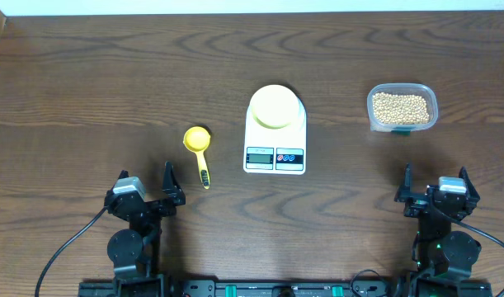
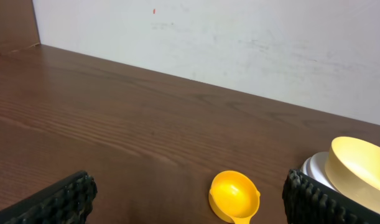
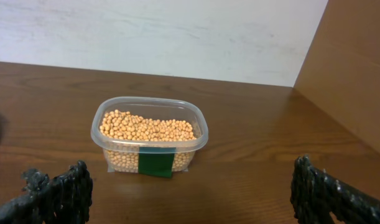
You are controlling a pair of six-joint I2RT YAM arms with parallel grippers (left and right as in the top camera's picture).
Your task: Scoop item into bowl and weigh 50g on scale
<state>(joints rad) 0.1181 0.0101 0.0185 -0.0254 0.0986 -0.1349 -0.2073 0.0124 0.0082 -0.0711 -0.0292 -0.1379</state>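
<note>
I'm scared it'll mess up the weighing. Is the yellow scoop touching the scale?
Apart. The overhead view shows bare table between the scoop and the scale.

wide gap between scale (image 1: pixel 275 157) and tub (image 3: pixel 155 164), scoop (image 1: pixel 197 140) close beside scale

Dark brown wood-grain table (image 1: pixel 87 82) filled the overhead view, grain running left-right. Along its far edge stood a white wall (image 2: pixel 239 37), matte w/ faint grey scuffs & a tiny red speck (image 2: pixel 154 10) high on the left. A brown board (image 3: pixel 357 74) closed off the table's right side; another brown panel (image 2: pixel 12 25) stood at the far left corner. Light was soft & even; shadows faint.
</note>
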